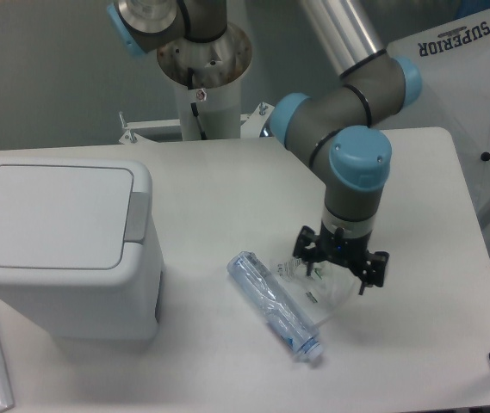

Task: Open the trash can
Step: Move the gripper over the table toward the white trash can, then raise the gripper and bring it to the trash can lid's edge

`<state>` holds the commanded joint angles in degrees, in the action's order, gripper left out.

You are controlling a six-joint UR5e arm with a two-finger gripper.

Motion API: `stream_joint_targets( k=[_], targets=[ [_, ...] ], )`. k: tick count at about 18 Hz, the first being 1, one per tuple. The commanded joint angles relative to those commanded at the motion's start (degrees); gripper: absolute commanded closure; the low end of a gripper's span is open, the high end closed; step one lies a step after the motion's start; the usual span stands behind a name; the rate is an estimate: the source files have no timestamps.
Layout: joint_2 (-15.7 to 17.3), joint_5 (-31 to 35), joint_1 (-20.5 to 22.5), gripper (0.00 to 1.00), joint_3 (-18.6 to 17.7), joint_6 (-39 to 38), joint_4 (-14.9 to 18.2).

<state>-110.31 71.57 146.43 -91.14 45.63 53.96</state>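
White trash can (59, 249) with a grey push tab (137, 217) at the lid edge. White tabletop (227, 181). Clear bottle (275, 305) with a bluish tint. Transparent bag (326, 288) with green and black marks. Grey arm (348, 103), light-blue joint caps; black pincer (338, 265).

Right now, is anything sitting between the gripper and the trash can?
Yes. The clear plastic bottle lies on the table between the gripper and the trash can, with a clear wrapper right under the gripper. The lid is closed.
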Motion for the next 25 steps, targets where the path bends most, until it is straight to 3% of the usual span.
stream_joint_targets(
  k=[6, 12, 14, 18, 25],
  targets=[
    [6.3, -11.7, -1.4, 0.00, 0.5, -16.2, -0.7],
    [12.0, -20.0, -2.6, 0.00, -0.4, -21.5, -0.7],
    [13.9, -20.8, -4.1, 0.00, -2.3, -21.9, -0.8],
    [14.4, -20.5, -5.8, 0.00, -5.6, -21.0, -1.2],
    [14.3, -20.2, -6.0, 0.00, -6.3, -20.9, -1.2]
  ],
)
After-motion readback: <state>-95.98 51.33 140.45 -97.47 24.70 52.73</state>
